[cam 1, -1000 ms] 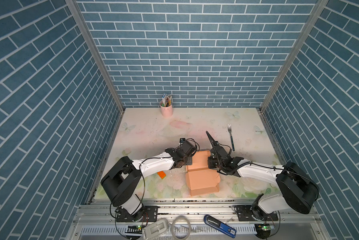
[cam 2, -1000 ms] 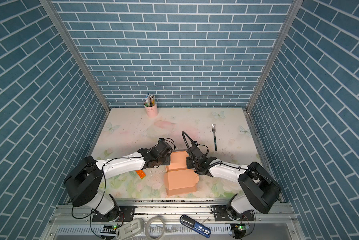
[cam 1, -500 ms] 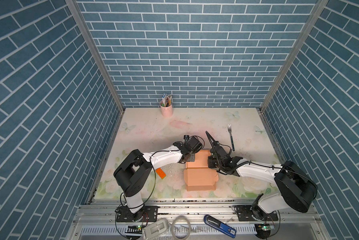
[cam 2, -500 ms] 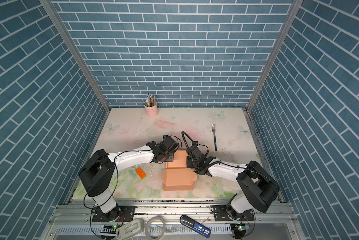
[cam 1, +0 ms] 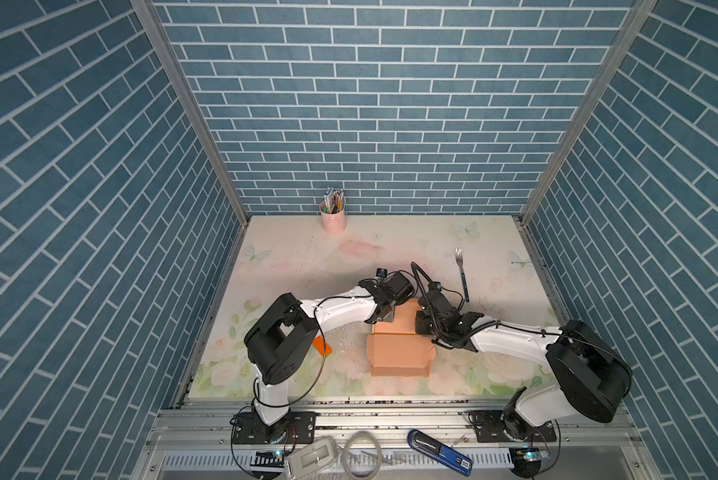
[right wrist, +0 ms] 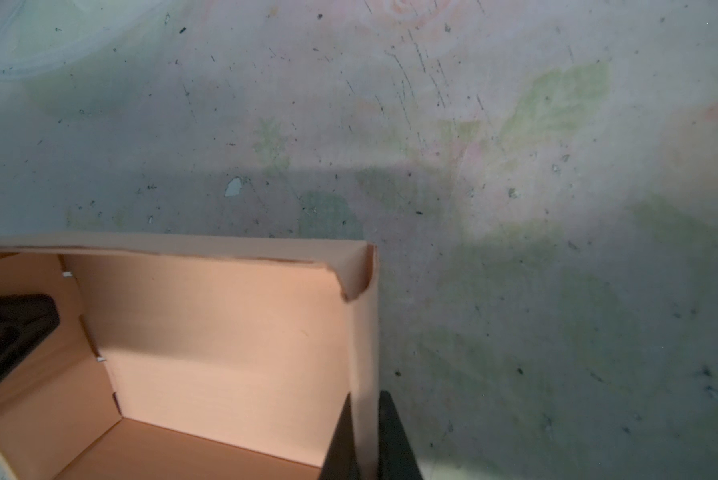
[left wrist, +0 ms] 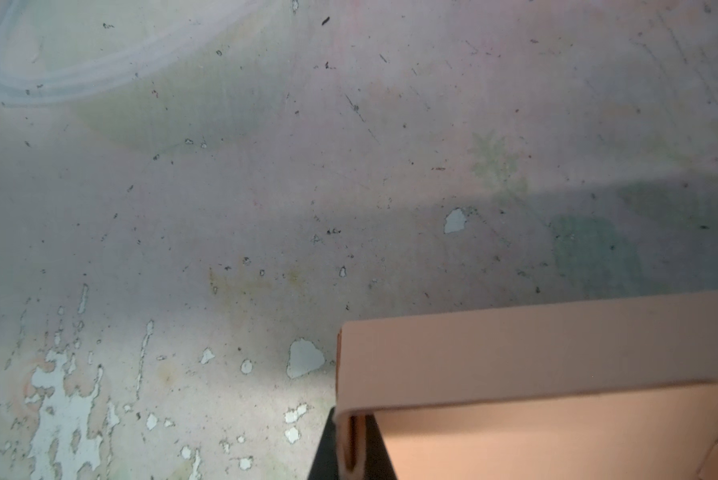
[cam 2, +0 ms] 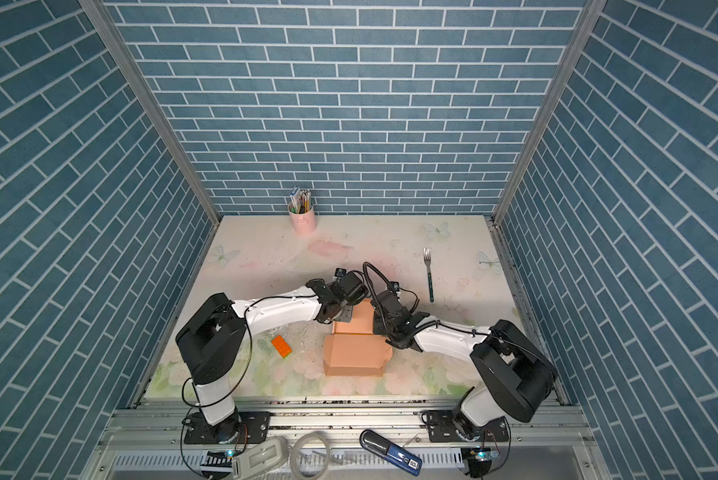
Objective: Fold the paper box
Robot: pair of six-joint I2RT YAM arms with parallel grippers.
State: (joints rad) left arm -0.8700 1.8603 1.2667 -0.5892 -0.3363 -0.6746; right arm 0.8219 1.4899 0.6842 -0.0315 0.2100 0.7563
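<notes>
Peach box [cam 1: 399, 353] half-formed: my left gripper [left wrist: 351, 444] clamps its 9 o'clock wall, right gripper [right wrist: 365, 440] the 3 o'clock; next, likely, fold shut.

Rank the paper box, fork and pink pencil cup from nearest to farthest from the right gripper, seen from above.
In a top view:
1. paper box: right gripper clamps its right wall.
2. fork: farther back, to the right.
3. pink pencil cup: by the back wall, left of centre.

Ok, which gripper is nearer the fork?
Right. The right gripper clamps the box's wall on the fork's side; the left gripper clamps the opposite wall, farther away.
</notes>
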